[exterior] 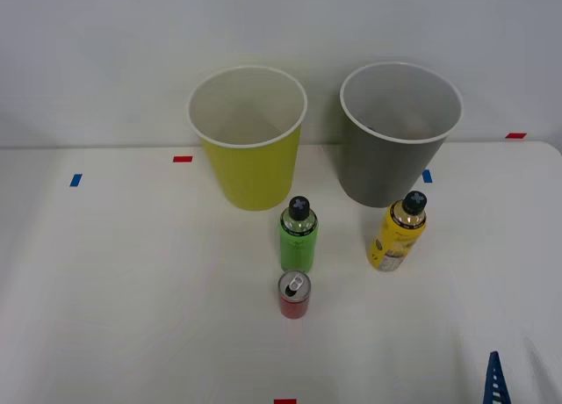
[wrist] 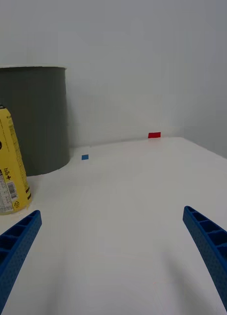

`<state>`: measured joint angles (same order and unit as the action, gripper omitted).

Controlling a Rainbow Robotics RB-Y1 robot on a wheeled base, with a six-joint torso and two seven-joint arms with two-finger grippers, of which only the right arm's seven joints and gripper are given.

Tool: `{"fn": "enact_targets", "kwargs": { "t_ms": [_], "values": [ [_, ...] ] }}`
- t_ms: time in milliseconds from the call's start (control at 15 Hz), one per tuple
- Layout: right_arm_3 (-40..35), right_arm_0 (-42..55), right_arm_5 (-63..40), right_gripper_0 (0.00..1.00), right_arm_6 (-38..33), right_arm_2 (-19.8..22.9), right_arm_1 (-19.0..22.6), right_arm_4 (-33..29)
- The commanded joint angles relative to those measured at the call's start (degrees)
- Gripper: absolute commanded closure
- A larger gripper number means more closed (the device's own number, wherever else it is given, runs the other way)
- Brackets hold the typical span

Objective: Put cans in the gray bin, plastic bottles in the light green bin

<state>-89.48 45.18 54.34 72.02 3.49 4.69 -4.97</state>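
Note:
A red can with a silver top stands upright near the table's middle. Just behind it is the green bottle, and the yellow bottle stands further right, in front of the gray bin. The light green bin sits left of the gray one. My right gripper is open with nothing between its fingers, low over the table at the front right corner. From the wrist, the yellow bottle and the gray bin lie ahead and off to one side. One blue fingertip shows in the front view.
Small red and blue tape marks dot the white table. A pale wall rises right behind the bins. Bare tabletop lies between my gripper and the yellow bottle.

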Motion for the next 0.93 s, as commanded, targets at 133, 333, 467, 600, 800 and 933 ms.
{"fn": "enact_targets", "kwargs": {
  "t_ms": [133, 333, 467, 600, 800, 933],
  "values": [
    [0.00, -1.06, -0.55, 0.00, -0.56, 2.40, -0.21, -5.49],
    [0.00, -1.06, -0.64, 0.00, -0.56, 6.09, -2.41, -11.38],
    [0.00, -0.97, -0.64, 0.00, -0.82, 7.93, -3.72, -13.66],
    [0.00, -0.97, -0.64, 0.00, -1.18, 8.46, -3.46, -13.66],
    [0.00, -1.41, -0.64, 0.00, -1.88, 8.64, -1.61, -13.66],
    [0.00, -1.50, -0.64, 0.00, -2.06, 8.64, -1.53, -13.84]
  ]
}}
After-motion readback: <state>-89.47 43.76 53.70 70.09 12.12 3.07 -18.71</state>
